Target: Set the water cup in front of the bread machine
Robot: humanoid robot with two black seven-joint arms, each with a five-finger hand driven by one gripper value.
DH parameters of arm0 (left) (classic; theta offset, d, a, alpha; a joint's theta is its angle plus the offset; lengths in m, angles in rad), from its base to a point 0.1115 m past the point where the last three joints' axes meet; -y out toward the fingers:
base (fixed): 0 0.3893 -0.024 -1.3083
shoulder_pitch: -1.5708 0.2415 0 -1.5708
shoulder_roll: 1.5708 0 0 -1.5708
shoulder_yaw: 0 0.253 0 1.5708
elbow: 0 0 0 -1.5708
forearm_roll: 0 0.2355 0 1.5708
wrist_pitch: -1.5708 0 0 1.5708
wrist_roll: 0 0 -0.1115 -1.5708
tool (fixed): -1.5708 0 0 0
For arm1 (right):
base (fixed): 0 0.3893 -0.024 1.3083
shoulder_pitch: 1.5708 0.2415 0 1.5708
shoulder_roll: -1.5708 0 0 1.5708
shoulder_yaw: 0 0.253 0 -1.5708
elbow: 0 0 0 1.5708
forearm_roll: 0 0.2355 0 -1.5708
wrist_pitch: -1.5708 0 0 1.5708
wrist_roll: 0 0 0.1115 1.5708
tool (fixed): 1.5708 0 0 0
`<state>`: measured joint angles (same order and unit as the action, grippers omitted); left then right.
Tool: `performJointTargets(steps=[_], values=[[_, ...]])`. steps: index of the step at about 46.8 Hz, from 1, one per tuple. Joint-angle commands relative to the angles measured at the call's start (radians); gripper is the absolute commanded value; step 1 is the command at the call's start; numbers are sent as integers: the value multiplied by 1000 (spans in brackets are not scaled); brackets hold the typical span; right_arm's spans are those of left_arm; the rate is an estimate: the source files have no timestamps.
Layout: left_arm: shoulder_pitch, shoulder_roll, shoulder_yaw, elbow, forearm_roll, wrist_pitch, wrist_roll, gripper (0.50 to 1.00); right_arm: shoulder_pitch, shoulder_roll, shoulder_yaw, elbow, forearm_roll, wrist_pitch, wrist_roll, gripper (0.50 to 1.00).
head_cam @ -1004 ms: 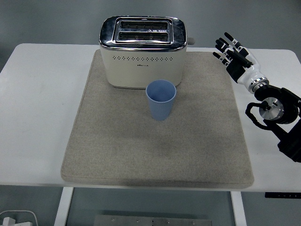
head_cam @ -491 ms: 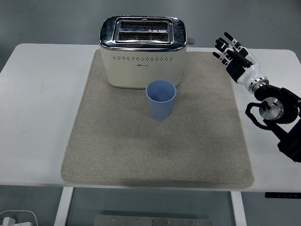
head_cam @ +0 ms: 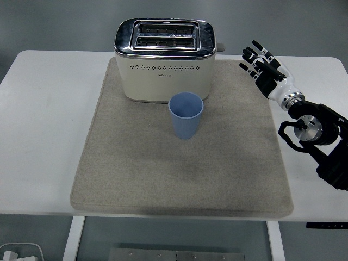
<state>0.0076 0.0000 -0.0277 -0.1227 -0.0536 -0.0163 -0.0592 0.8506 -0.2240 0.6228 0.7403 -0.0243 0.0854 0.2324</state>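
Right robot hand (head_cam: pixel 263 66) hovers with its fingers (head_cam: pixel 251 53) spread apart and holding nothing, to the right of the bread machine (head_cam: pixel 165 60) and over the right edge of the beige mat (head_cam: pixel 136 168). Small dark print sits on the front of the bread machine below a row of dots, too small to read. Upright on the mat stands the blue water cup (head_cam: pixel 186 115), its long axis vertical and its open mouth facing up, just in front of the bread machine's lower right part. From the cup, the robot hand is well apart, off to the right and further back. Under the mat lies the white worktop (head_cam: pixel 43 125).
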Motion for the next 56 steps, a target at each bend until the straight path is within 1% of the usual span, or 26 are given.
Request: performJointTargets(steps=[1,37,41,46,56], values=[[0,0,0,0,0,-1,1,1000,4,0,2,-4,0,-1,1,928],[0,0,0,0,0,-1,-1,1000,4,-6,0,-7,-2,0,1,928],[0,0,0,0,0,1,-1,1000,2,-3,2,-7,-2,-6,2,928],[0,0,0,0,0,-1,-1,1000,2,-3,2,-7,-2,-29,4,928],[0,0,0,0,0,-1,1,1000,1,0,12,-7,0,-33,10,928]])
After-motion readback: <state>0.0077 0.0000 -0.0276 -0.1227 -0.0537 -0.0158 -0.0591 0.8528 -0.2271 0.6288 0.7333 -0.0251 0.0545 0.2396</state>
